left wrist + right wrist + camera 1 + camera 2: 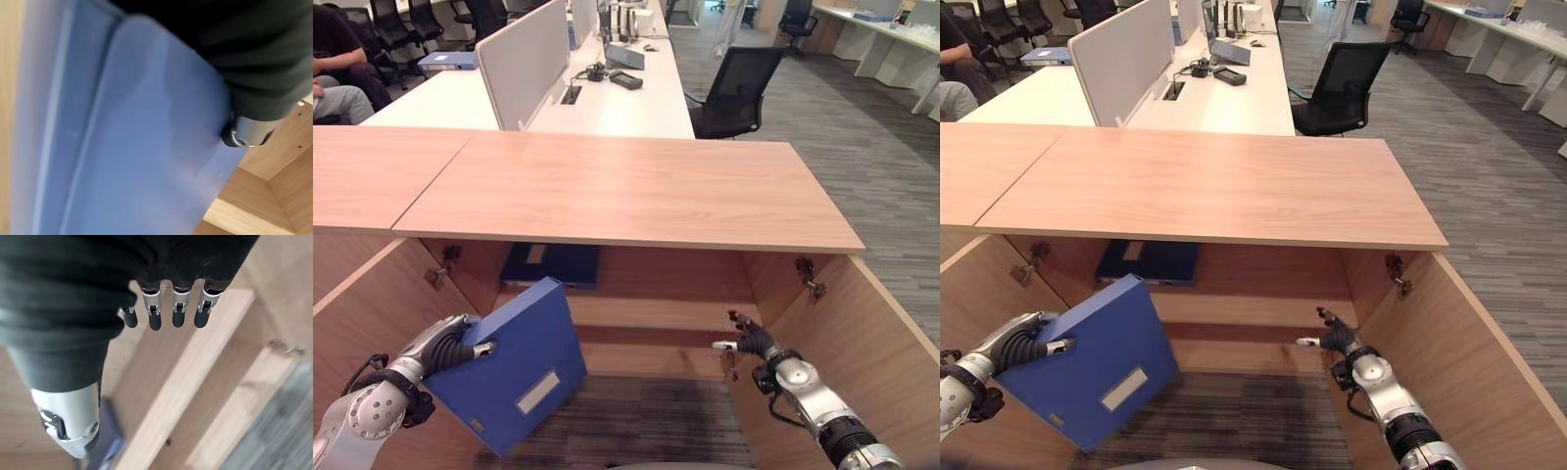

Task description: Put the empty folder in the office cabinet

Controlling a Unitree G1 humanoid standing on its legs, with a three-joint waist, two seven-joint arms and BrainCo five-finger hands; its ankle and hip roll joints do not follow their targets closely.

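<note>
The blue folder hangs tilted in front of the open office cabinet, its upper corner leaning toward the cabinet's interior and its lower corner pointing down over the grey carpet. A pale label sits on its front face. The left hand holds it at its left edge, thumb pressed on the front face with the fingers wrapped behind; in the left wrist view the folder's blue surface lies directly against the hand's dark cover and thumb.

Inside the cabinet, a second dark blue folder lies flat on the upper shelf, toward the left, just behind and above the held folder and apart from it. The cabinet's two doors stand swung open: the left door beside the left arm, the right door beside the right arm, with metal hinges showing at the inner walls.

The right hand hovers low at the right side of the opening, near the right inner wall, fingers straight and spread, holding nothing; its wrist view shows the fingers extended over the wooden shelf edge.

Beyond the cabinet's wooden top stand a white desk with a grey divider panel, and a black office chair.
</note>
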